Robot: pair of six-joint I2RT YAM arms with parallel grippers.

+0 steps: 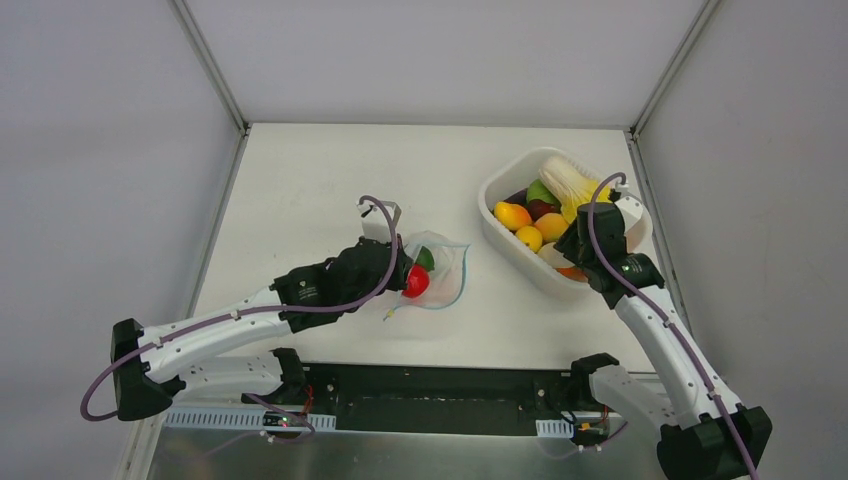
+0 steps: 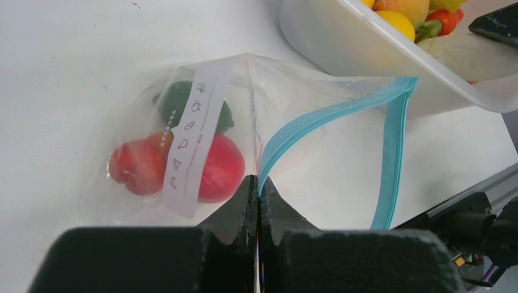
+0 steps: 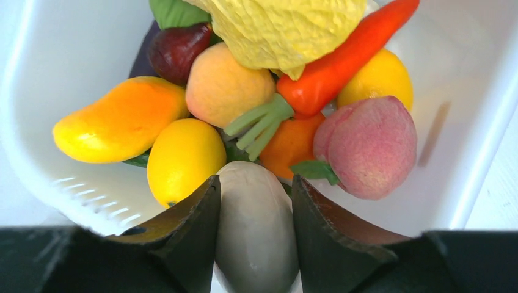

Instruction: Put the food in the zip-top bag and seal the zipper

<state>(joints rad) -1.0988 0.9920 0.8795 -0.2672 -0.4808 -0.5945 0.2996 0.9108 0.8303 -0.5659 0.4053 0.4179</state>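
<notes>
A flat white table [image 1: 300, 180] fills the middle of the top view. A white rounded plastic tub [image 1: 497, 190] is set at the upper right of that view and is heaped with glossy toy fruits and vegetables [image 3: 122, 122] in yellow, orange, red and green. A clear crinkly plastic zip-top bag [image 2: 293, 104] is laid at the centre, just left of the tub. A red rounded toy [image 2: 220, 168] and a dark green toy [image 2: 177, 101] are seen inside it, partly hidden by a white label strip [image 2: 195, 134]. The thin teal-blue zipper strip [image 2: 330, 113] is parted into 2 spread halves. The left gripper [image 2: 258, 183] is pinched tight on the bag's edge partway along one half of the strip. At the lower centre of the right wrist view, a pale grey oval toy [image 3: 256, 226] is clamped between the 2 fingers of the right gripper [image 3: 255, 183].
</notes>
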